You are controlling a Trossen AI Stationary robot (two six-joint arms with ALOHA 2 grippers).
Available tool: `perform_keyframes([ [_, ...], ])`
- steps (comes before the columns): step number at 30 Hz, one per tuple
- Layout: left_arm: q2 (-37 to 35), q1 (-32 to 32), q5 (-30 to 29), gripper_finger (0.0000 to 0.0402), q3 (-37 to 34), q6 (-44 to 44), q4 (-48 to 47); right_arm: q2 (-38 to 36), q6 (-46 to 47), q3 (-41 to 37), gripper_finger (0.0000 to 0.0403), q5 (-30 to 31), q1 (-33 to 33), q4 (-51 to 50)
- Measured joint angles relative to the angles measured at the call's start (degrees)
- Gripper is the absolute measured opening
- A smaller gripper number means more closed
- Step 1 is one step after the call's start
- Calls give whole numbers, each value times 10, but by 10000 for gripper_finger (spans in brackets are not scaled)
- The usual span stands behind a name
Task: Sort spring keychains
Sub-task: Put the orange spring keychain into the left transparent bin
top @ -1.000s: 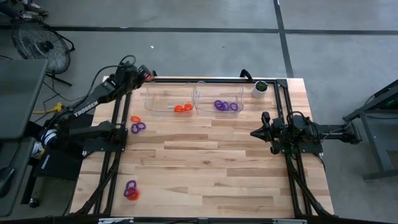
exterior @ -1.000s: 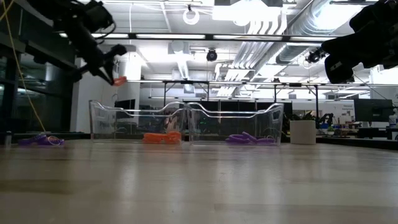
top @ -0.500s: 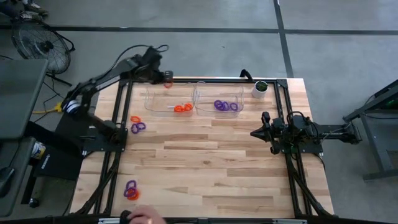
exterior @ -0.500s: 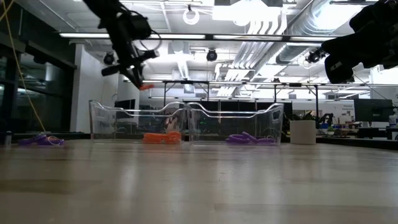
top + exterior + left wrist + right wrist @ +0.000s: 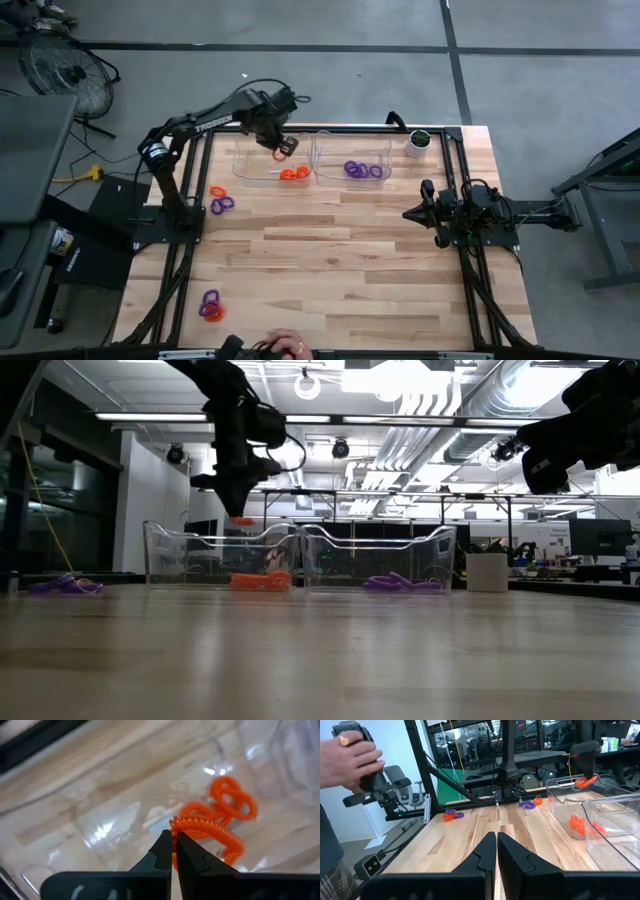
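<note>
An orange coiled plastic keychain [image 5: 207, 831] is held clamped in the left gripper [image 5: 279, 150] jaws, apparently directly above the left clear plastic bin [image 5: 245, 165]. The right gripper [image 5: 412, 213], jaws closed empty, is parked right.

Overhead looks straight down; low looks level across table [image 5: 320, 650]; wrists close, forward; bins [image 5: 270, 160] shared.

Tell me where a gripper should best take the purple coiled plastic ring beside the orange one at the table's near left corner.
Probably from straight above, across the purple coiled plastic ring at its free far arc, since it lies flat on the wooden table against the orange coiled ring.
</note>
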Motion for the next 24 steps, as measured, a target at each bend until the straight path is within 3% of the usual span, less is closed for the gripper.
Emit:
perform_keyframes([
  [6,21,-10,-17,17,0,0,-5,0,0,0,12,0,0,0],
  [17,19,-10,-34,160,0,1,-23,0,0,0,12,0,0,0],
  [24,9,-10,-28,200,-1,2,-34,0,0,0,12,0,0,0],
])
